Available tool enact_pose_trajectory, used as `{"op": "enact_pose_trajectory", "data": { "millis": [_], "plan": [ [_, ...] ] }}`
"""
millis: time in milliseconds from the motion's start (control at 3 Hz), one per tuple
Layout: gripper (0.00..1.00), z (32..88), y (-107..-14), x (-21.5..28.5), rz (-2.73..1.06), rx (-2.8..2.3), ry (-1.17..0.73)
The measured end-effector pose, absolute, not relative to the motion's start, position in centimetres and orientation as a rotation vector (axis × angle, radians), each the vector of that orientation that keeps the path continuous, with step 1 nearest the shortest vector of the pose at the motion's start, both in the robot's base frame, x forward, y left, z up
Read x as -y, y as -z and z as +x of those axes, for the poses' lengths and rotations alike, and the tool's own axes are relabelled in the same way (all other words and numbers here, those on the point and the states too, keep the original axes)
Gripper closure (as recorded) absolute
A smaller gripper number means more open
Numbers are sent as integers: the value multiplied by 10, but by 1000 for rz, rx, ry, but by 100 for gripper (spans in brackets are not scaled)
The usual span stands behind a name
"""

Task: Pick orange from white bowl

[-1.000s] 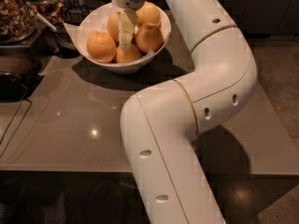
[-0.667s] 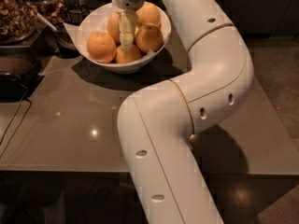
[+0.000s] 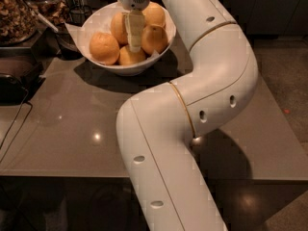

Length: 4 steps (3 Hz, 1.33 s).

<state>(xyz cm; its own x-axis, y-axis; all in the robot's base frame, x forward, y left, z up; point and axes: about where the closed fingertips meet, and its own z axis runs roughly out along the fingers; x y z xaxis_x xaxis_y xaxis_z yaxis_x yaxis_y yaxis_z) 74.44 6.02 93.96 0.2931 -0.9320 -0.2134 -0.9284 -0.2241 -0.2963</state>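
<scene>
Pincer (image 3: 135, 46) among oranges (image 3: 104, 47) | white bowl (image 3: 96, 20) near table (image 3: 72, 129) far edge

Grey table (image 3: 72, 138); glass jar (image 3: 17, 13) and black cable (image 3: 13, 124) at left.

Gripper (image 3: 135, 46) far ahead, downward; elbow-bent arm (image 3: 211, 81).

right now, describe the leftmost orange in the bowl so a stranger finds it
On the grey table stands a white bowl, the end effector hanging over its middle. The leftmost orange sits against the left wall; the others crowd around the end effector.
</scene>
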Motion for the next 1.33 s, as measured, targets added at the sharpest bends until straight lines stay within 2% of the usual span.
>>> {"op": "enact_pose_trajectory", "data": {
  "millis": [1333],
  "plan": [
    [0, 747, -929, -61, -2270, -1655, 47]
  ]
}}
